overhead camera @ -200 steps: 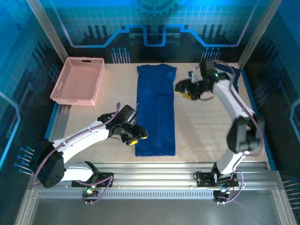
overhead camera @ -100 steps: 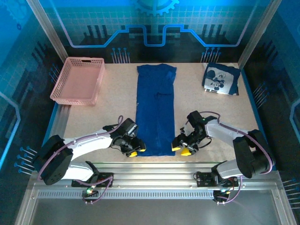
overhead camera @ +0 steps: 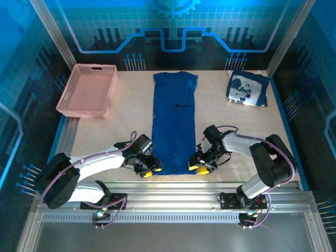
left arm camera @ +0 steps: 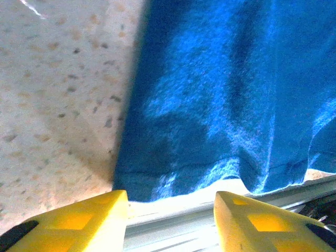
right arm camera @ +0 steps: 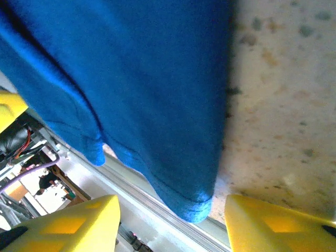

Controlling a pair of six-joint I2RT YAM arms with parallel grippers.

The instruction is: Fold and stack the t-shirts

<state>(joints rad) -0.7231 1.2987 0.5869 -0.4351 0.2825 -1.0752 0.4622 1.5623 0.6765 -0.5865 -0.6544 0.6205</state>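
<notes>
Top external: pink basket (overhead camera: 86, 90) stands left of the long t-shirt (overhead camera: 175, 126).

Speckled beige table (overhead camera: 131, 121) — blue circuit-print walls (overhead camera: 236, 21)

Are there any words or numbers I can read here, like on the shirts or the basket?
There are no words or numbers to read.
Folded shirt: a white-and-black cartoon print; no letters can be made out.
Long shirt: plain blue, no text.
Basket: no label.
Back wall: gear and line patterns, no words.
</notes>
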